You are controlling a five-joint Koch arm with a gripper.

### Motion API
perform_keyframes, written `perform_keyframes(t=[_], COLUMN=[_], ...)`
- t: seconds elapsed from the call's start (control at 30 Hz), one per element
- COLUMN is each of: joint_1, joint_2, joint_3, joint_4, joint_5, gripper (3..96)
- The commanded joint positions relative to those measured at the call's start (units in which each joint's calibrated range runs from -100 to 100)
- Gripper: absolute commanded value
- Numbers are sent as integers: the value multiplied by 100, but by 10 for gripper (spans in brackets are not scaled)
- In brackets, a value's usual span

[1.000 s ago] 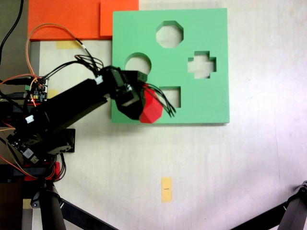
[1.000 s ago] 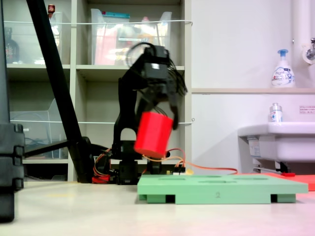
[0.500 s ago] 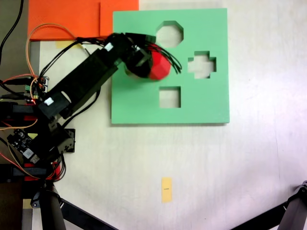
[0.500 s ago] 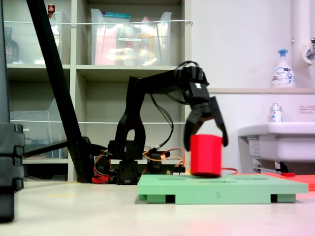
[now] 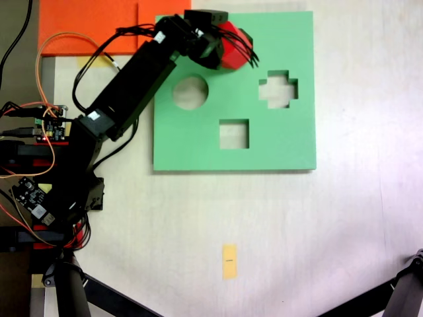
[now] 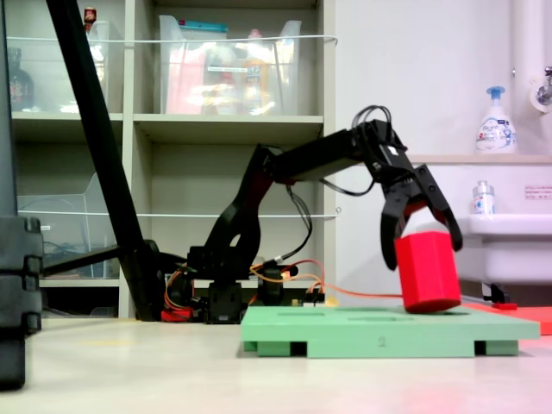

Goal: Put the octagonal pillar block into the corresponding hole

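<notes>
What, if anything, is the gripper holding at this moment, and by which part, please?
The gripper holds the red octagonal block by its upper sides, fingers straddling it.

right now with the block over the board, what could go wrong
The red block hangs tilted in the claw, just above the green board. Lowered like that, an edge may catch the hole's rim and jam. In the first exterior view the block hides the octagonal hole, so whether their sides line up cannot be checked. A jammed block could also shove the board.
</notes>
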Motion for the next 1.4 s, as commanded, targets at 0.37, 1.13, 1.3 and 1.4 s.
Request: perform_keyframes(t=[0.37, 1.13, 1.3, 1.4], joint_1=[93, 181, 190, 200], joint_2=[626, 542, 263, 95], joint_3=[620, 640, 640, 640], joint_4=[536, 247, 122, 26], joint_5=[54, -908, -830, -825], gripper=[389, 391, 391, 389])
